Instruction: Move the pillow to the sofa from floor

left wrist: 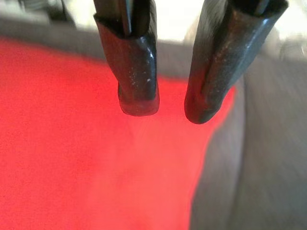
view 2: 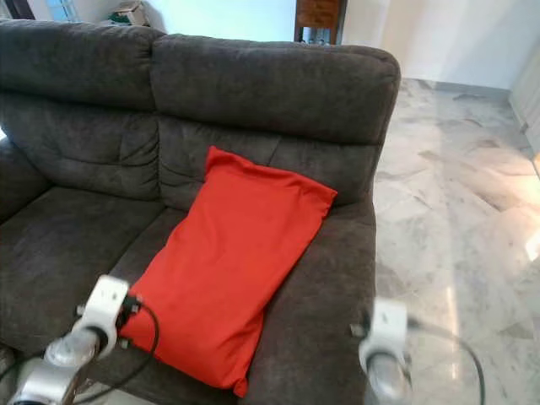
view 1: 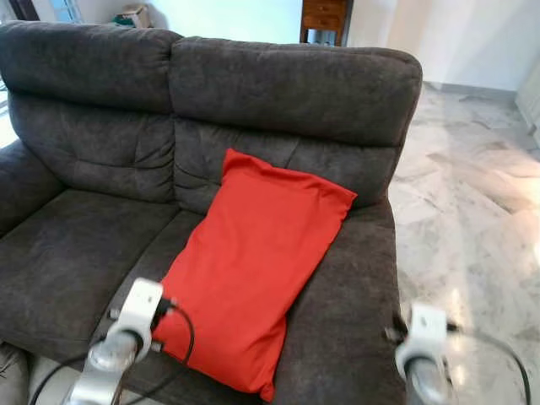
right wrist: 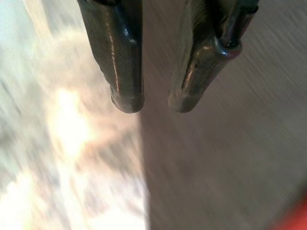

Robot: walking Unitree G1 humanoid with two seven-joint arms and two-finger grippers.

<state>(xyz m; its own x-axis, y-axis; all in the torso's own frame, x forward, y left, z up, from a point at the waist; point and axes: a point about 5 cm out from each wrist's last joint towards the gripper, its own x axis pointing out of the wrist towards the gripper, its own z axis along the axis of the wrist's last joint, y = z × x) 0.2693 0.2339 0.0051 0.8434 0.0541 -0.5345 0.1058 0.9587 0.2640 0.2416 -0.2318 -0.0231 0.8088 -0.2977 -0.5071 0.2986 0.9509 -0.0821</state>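
We face a dark grey two-seat sofa point(view 1: 110, 245) with plush, tufted back cushions; it takes up most of the head views. To its right runs a pale marble floor point(view 1: 472, 219), glossy and veined, reaching back to a white wall. Behind the sofa stands a brown wooden cabinet point(view 1: 325, 18), partly hidden by the backrest.

On the right-hand seat lies the red pillow point(view 1: 253, 261) — long and rectangular, set at a slant, its upper end leaning on the backrest and its lower corner reaching the seat's front edge. It is off the floor and wholly on the sofa. We can read no label, brand or writing on the pillow, the sofa or the arms.

Our two silver arms rise from the bottom of the head views. The left arm point(view 1: 126, 337), with a black cable looping from it, is just at the pillow's lower left edge. The right arm point(view 1: 422, 342) is at the sofa's right front corner, over the line where upholstery meets marble.

In the left wrist view the left hand point(left wrist: 169, 109) hangs just above the red fabric, its two black fingers spread a little apart and holding nothing. In the right wrist view the right hand point(right wrist: 154, 106) — blurred — has its fingers slightly parted too, empty, above the sofa's edge and the floor.
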